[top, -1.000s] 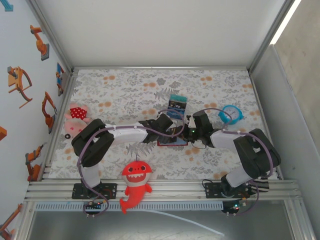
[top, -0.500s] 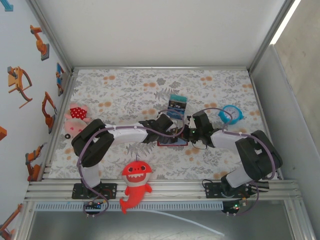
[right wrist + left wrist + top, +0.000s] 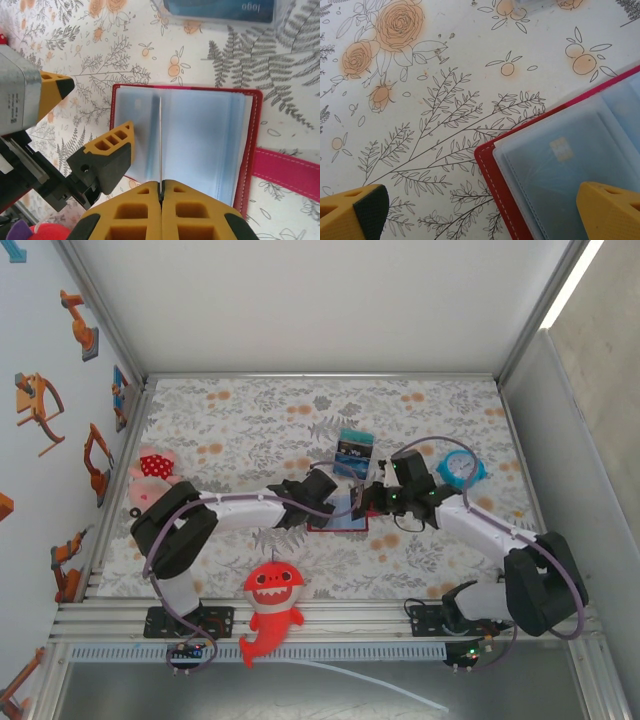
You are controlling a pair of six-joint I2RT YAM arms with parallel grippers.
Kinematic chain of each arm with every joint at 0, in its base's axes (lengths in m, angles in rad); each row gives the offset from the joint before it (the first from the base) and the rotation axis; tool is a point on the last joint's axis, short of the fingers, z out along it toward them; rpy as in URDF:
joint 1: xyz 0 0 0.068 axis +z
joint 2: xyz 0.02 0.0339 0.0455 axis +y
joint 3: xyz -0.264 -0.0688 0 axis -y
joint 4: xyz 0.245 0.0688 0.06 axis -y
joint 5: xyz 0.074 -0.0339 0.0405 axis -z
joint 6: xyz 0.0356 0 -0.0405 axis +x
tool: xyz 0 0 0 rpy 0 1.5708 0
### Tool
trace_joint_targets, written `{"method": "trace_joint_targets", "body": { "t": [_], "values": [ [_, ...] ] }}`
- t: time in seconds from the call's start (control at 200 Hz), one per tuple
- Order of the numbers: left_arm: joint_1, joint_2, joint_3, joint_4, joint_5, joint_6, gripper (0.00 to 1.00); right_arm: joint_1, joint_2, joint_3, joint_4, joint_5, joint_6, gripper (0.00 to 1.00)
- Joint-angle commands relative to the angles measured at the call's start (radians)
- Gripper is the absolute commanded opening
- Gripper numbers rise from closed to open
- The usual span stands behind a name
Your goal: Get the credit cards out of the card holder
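At the near edge of the flowered table [image 3: 230, 420] lies a red shark plush [image 3: 270, 605]. Beyond it the card holder [image 3: 200, 125] lies spread open and flat, its strap [image 3: 287, 169] stretched out to one side. The left pincer [image 3: 485, 210] stands wide open with nothing in it, one fingertip over the holder's sleeve, where a credit card [image 3: 560, 165] shows through the plastic. The right pincer [image 3: 161, 184] is pressed shut on a thin sheet [image 3: 160, 140] seen edge-on (card or sleeve leaf, I cannot tell). Farther off lie a clear plastic box with blue cards in it and a small blue clock [image 3: 460, 468].
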Motion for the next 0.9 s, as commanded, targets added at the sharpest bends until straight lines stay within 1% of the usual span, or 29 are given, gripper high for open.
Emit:
{"method": "trace_joint_targets", "body": {
  "t": [0.0, 0.15, 0.235, 0.391, 0.506, 0.651, 0.891],
  "values": [
    [0.005, -0.068, -0.015, 0.023, 0.003, 0.074, 0.97, 0.004, -0.009, 0.092, -0.160, 0.078, -0.136, 0.00],
    [0.010, -0.115, -0.018, 0.014, 0.000, 0.063, 0.97, 0.003, 0.038, 0.232, -0.278, 0.143, -0.287, 0.00],
    [0.017, -0.131, -0.017, -0.022, -0.011, 0.021, 0.97, 0.000, 0.092, 0.327, -0.340, 0.168, -0.375, 0.00],
    [0.028, -0.139, 0.008, -0.141, -0.024, -0.079, 0.97, -0.004, 0.213, 0.513, -0.432, 0.229, -0.545, 0.00],
    [0.022, -0.162, -0.019, -0.144, 0.000, -0.109, 0.97, -0.011, 0.284, 0.626, -0.456, 0.258, -0.677, 0.00],
    [0.006, -0.169, -0.045, -0.145, 0.008, -0.124, 0.97, -0.016, 0.365, 0.735, -0.469, 0.255, -0.845, 0.00],
    [-0.005, -0.143, -0.062, -0.148, 0.011, -0.141, 0.97, -0.020, 0.480, 0.857, -0.479, 0.271, -1.020, 0.00]
  ]
}}
